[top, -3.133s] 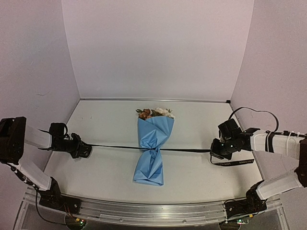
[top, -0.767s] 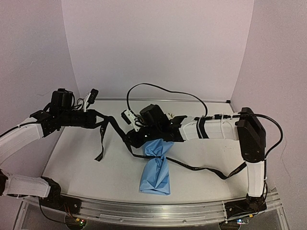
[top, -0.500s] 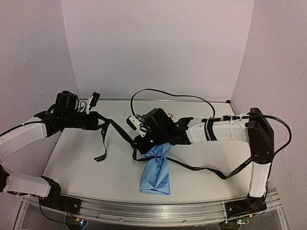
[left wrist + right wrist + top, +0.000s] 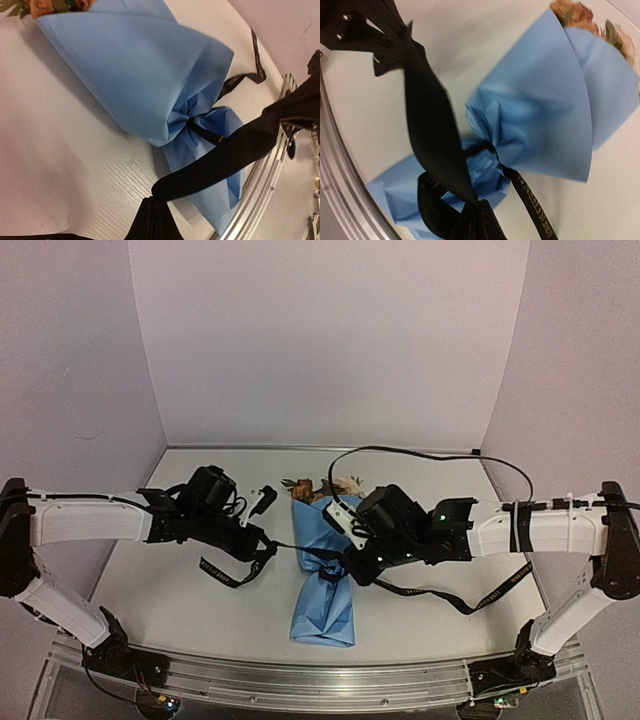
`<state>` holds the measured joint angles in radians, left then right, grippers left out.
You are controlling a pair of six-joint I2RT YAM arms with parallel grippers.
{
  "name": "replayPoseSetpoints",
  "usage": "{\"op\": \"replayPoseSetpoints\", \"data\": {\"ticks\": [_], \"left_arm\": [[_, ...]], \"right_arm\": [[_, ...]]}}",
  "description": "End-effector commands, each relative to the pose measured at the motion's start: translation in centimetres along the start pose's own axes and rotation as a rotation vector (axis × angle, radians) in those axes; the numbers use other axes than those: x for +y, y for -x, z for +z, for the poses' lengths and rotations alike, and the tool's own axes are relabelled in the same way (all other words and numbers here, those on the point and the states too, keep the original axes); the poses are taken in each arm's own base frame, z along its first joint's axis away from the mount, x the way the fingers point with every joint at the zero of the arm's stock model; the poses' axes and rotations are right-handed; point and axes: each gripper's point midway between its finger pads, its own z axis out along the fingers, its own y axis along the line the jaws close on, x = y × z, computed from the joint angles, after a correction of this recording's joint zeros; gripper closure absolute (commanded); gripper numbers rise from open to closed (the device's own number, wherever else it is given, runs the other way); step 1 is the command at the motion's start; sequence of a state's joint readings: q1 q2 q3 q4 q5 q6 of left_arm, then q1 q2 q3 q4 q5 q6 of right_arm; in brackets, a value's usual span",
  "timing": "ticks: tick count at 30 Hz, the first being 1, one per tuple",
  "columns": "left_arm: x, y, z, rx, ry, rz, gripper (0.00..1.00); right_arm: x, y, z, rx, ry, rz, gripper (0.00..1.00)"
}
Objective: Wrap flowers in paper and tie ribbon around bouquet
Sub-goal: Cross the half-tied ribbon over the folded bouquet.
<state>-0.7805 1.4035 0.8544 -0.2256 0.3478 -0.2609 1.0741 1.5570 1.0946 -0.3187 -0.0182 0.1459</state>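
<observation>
The bouquet [image 4: 325, 585] lies mid-table, a light blue paper [image 4: 145, 75] cone pinched at its waist, with the flowers [image 4: 318, 484] at its far, wide end. The black ribbon [image 4: 470, 603] circles the waist [image 4: 202, 131]. One end trails to the right, and the other hangs by the left arm [image 4: 232, 571]. My left gripper [image 4: 262, 540] sits just left of the waist, shut on a ribbon strand [image 4: 235, 147]. My right gripper [image 4: 347, 566] is over the waist's right side, shut on another strand [image 4: 432, 125]. That strand runs up to the left gripper [image 4: 355, 25]. The lettered tail [image 4: 536, 206] passes beside the right gripper [image 4: 481, 202].
An aluminium rail [image 4: 320, 680] runs along the near table edge, close to the bouquet's narrow end. It also shows in the wrist views as the rail [image 4: 280, 165]. A black cable [image 4: 420, 452] arcs above the right arm. Pale walls close in the back and sides.
Both arms have dropped lower. The left gripper has moved right toward the bouquet's waist. The right gripper has crossed from the waist's left to its right, drawing the ribbon with it.
</observation>
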Motion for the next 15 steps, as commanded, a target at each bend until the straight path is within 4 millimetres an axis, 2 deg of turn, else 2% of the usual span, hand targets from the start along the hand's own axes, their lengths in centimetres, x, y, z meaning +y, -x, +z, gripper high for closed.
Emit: {"op": "replayPoseSetpoints", "data": {"ticks": [1, 7, 12, 15], "left_arm": [[-1.4, 2.2, 2.1, -0.043, 0.022, 0.129, 1.00], [-2.2, 2.2, 4.4, -0.027, 0.015, 0.200, 1.00], [-3.2, 3.4, 4.4, -0.058, 0.031, 0.299, 1.00], [-4.1, 3.3, 4.8, -0.050, 0.008, 0.369, 1.00]], "right_arm": [[-2.2, -2.9, -1.7, 0.037, -0.109, -0.019, 1.00], [-3.4, -4.9, -2.1, 0.043, -0.157, 0.022, 1.00], [-4.1, -5.0, -2.7, 0.008, -0.192, 0.051, 1.00], [-4.1, -5.3, -2.9, 0.005, -0.180, 0.047, 1.00]]}}
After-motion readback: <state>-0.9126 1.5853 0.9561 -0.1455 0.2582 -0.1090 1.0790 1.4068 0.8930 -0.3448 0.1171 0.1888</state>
